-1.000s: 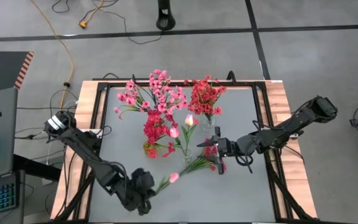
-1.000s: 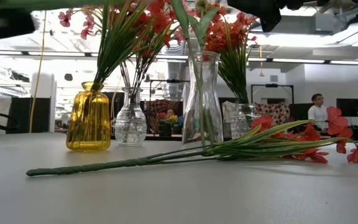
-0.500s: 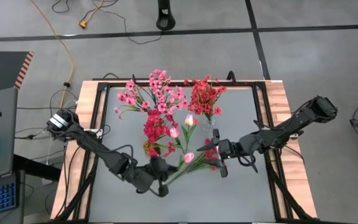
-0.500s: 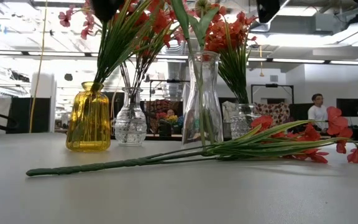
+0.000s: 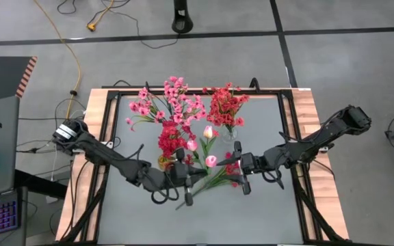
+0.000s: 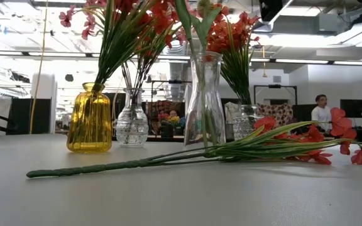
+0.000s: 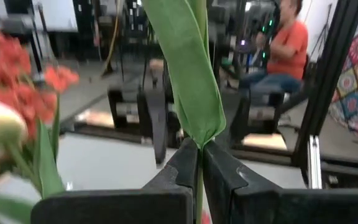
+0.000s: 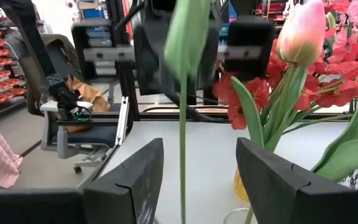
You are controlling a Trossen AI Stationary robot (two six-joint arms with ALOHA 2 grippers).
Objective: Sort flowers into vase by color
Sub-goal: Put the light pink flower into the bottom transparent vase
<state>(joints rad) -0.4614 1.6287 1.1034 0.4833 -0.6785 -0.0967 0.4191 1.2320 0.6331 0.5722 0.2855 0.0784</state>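
My left gripper (image 5: 190,180) is shut on a pale pink tulip with its bud (image 5: 211,161) raised beside the tall clear vase (image 6: 204,100). Two more tulips (image 5: 208,131) stand in that vase. Dark red sprigs fill the yellow vase (image 6: 90,119), and pink sprigs (image 5: 173,102) and red sprigs (image 5: 226,106) fill two clear vases behind. One red sprig (image 6: 168,160) lies flat on the table. My right gripper (image 5: 242,172) hovers open over its blossom end (image 5: 232,167). In the right wrist view the held stem (image 8: 182,143) shows beyond my open fingers (image 8: 129,180). My left gripper pinches the tulip's thin green stem (image 7: 199,180) between its two fingers (image 7: 185,168), just below the base of a broad leaf (image 7: 191,74). The fingers lie across the stem. The tulip is lifted clear of the table, with leaf and bud rising beyond the fingers.
The vases cluster in the table's middle and far half. Bare grey tabletop (image 5: 252,219) lies along the near edge. A black frame (image 5: 289,137) and wooden side boards border the table. A seated person (image 7: 284,50) shows in the room beyond.
My left gripper has carried the tulip up from near the table's near edge toward the far edge and right, to beside the tall clear vase; the bud has travelled with it. My right gripper and the red sprig on the table have stayed put.
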